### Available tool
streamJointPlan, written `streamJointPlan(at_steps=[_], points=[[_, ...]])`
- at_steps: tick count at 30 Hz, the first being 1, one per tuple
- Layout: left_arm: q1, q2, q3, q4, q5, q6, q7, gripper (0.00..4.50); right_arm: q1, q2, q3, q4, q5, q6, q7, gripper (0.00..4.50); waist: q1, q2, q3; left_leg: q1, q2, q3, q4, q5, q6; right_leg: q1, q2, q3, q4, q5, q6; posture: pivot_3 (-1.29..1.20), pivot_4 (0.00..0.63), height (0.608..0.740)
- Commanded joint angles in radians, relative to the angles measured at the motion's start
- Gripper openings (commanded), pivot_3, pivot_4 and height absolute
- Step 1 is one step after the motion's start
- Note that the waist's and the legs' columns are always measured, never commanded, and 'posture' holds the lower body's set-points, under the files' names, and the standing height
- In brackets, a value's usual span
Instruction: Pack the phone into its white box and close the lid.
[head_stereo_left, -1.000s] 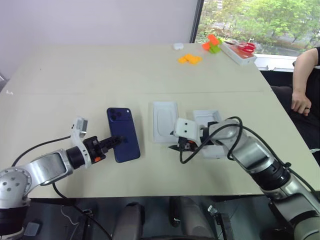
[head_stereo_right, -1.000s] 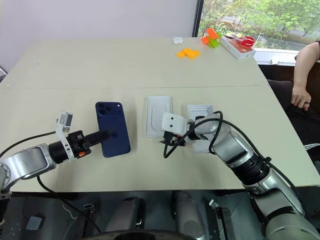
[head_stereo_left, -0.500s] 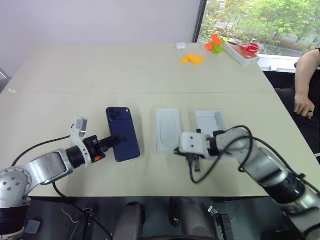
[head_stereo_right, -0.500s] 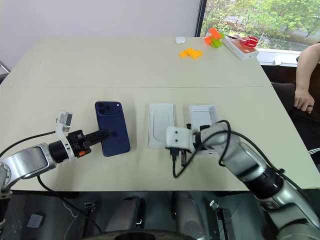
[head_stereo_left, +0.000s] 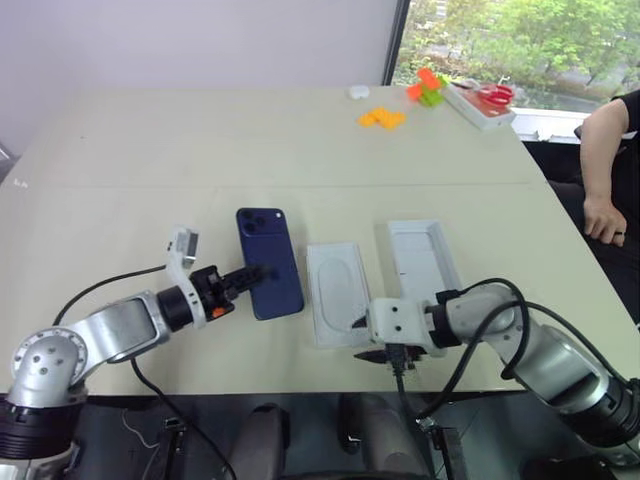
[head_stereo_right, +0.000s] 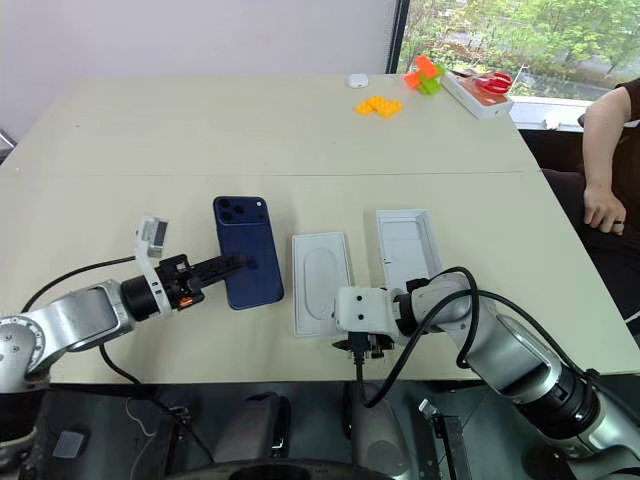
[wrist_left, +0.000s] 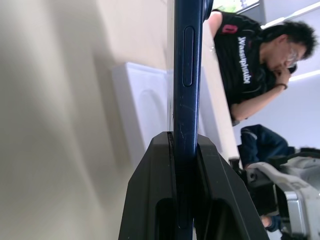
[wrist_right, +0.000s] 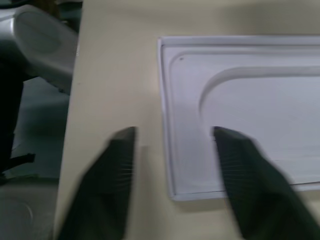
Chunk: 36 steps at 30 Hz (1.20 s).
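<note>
At the table's (head_stereo_left: 150, 140) near edge, the right gripper (head_stereo_left: 385, 355) hovers by the insert's (head_stereo_left: 337, 292) near end, fingers (wrist_right: 117, 170) spread wide, holding nothing. Left gripper (head_stereo_left: 243, 279) reaches right, clamped on the phone's (head_stereo_left: 270, 262) near edge. The phone sits just left of the insert, the white box (head_stereo_left: 424, 257) just right. Open tabletop lies beyond. Far right: orange blocks (head_stereo_left: 380, 118), a seated person (head_stereo_left: 605, 160).

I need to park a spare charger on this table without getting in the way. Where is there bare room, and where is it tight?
Free: the wide far half of the table, between the phone and the orange blocks; also the far left corner. Crowded: the near middle, where phone, insert and white box lie side by side with both pincers, left and right.
</note>
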Motion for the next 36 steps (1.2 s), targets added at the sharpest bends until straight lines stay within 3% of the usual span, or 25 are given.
streamJointPlan(at_steps=[1, 9, 19, 36], points=[[-0.044, -0.089, -0.030, -0.061, -0.028, -0.034, 0.056, 0.00, -0.007, -0.011, -0.086, -0.042, 0.055, -0.009, 0.010, 3.49, 0.002, 0.000, 0.000, 0.000, 0.000, 0.000, 0.000, 0.000, 0.000, 0.000, 0.000, 0.000, 0.000, 0.000, 0.000, 0.00, 0.150, 0.734], [-0.106, -0.349, -0.095, -0.028, -0.028, -0.045, 0.334, 0.00, -0.011, -0.049, -0.202, -0.008, 0.111, -0.002, 0.010, 3.49, 0.023, -0.001, 0.001, 0.001, -0.002, 0.000, 0.002, 0.000, 0.000, 0.003, -0.001, 0.000, 0.000, 0.000, 0.000, 0.00, 0.150, 0.734], [-0.141, -0.390, -0.168, 0.008, -0.028, 0.059, 0.433, 0.00, -0.006, -0.069, -0.232, 0.053, 0.098, -0.014, -0.019, 3.49, 0.023, -0.001, 0.001, 0.001, -0.002, 0.000, 0.002, 0.000, 0.000, 0.003, 0.001, 0.000, 0.000, 0.000, 0.000, 0.00, 0.150, 0.734], [-0.185, -0.393, -0.201, 0.082, -0.028, 0.121, 0.448, 0.00, 0.052, -0.111, -0.270, 0.071, 0.107, -0.022, -0.036, 3.49, 0.024, -0.001, 0.001, 0.001, -0.002, 0.000, 0.002, 0.000, 0.000, 0.003, 0.001, 0.000, 0.000, 0.001, -0.001, 0.00, 0.150, 0.734]])
